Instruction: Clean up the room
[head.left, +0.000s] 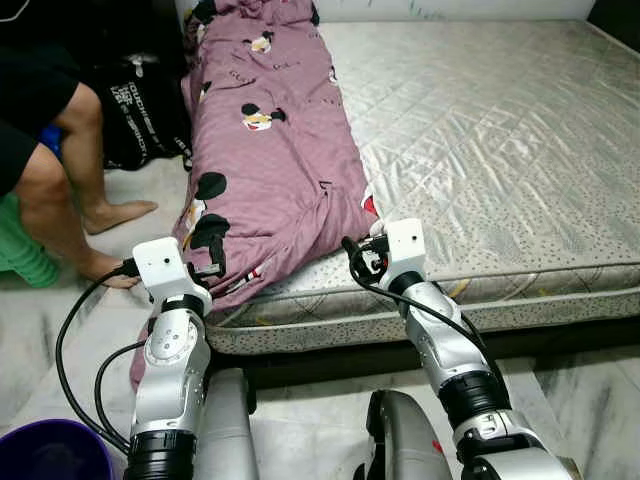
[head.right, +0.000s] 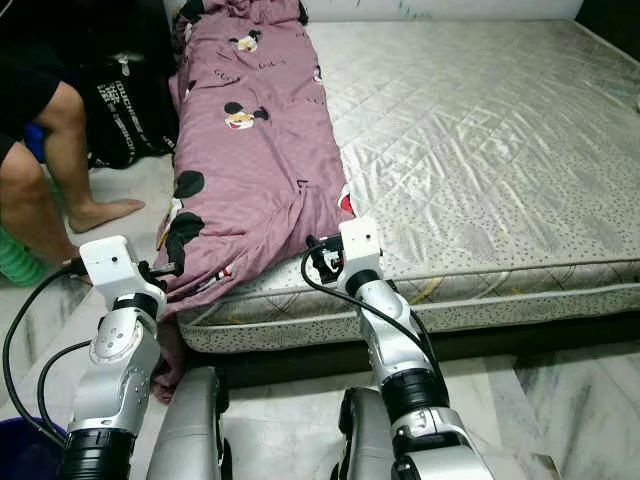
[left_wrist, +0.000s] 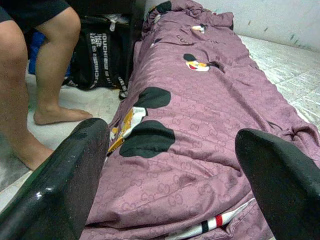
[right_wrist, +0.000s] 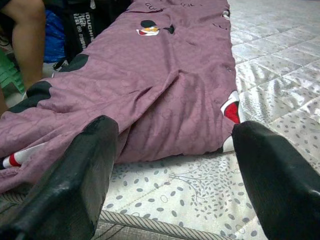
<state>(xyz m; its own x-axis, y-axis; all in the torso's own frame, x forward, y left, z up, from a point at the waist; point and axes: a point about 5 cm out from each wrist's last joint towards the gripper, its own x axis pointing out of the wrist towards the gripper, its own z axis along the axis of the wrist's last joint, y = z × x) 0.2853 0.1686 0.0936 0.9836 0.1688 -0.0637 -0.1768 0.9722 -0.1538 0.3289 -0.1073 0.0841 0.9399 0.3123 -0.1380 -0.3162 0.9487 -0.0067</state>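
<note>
A purple blanket (head.left: 265, 140) with cartoon mouse prints lies bunched along the left side of the bare grey mattress (head.left: 480, 130), its near end hanging over the bed's corner. My left gripper (head.left: 212, 262) is open at that hanging corner, its fingers (left_wrist: 65, 175) spread before the cloth (left_wrist: 190, 145). My right gripper (head.left: 362, 252) is open at the mattress's front edge, just short of the blanket's near hem (right_wrist: 165, 125), with nothing between its fingers (right_wrist: 75, 175).
A person's bare legs (head.left: 85, 170) stand on the floor to the left, close to my left arm. A black bag (head.left: 145, 105) leans by the bed. A green stool (head.left: 20, 250) and a purple bucket (head.left: 50, 450) are at the left.
</note>
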